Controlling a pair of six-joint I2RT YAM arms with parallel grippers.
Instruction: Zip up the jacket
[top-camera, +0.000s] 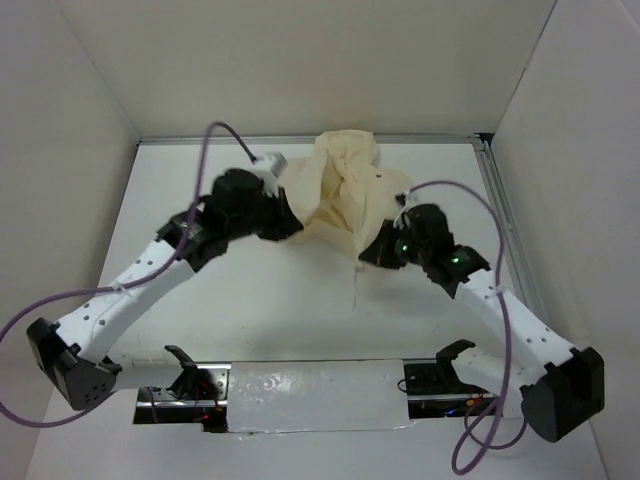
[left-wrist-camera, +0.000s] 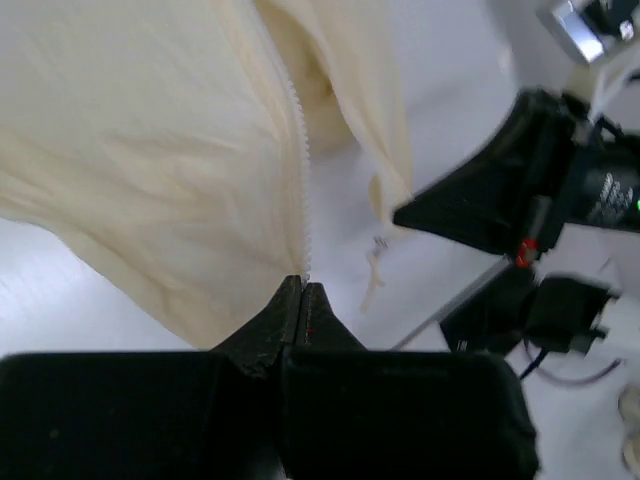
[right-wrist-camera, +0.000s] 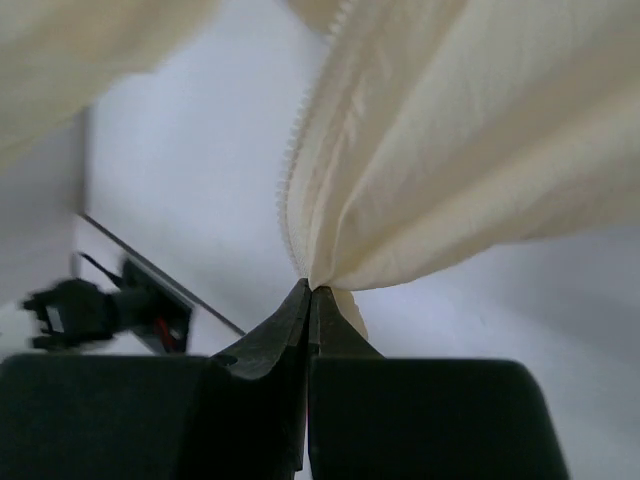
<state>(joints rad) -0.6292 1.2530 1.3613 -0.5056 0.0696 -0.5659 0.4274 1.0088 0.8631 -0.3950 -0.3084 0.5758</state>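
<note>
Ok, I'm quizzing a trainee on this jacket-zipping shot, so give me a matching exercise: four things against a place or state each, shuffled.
Things
1. cream soft cloth jacket
2. left claw
3. right claw
4. purple cable

Places or states
A. shut on cloth, right of the bunch
B. bunched up, held from both sides
C. thin, looping in an arc
D. shut on cloth, left of the bunch

Pairs: 1-B; 2-D; 3-A; 4-C

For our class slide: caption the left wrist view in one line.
Left gripper pinches the zipper edge of the cream jacket, right arm visible beyond.
</note>
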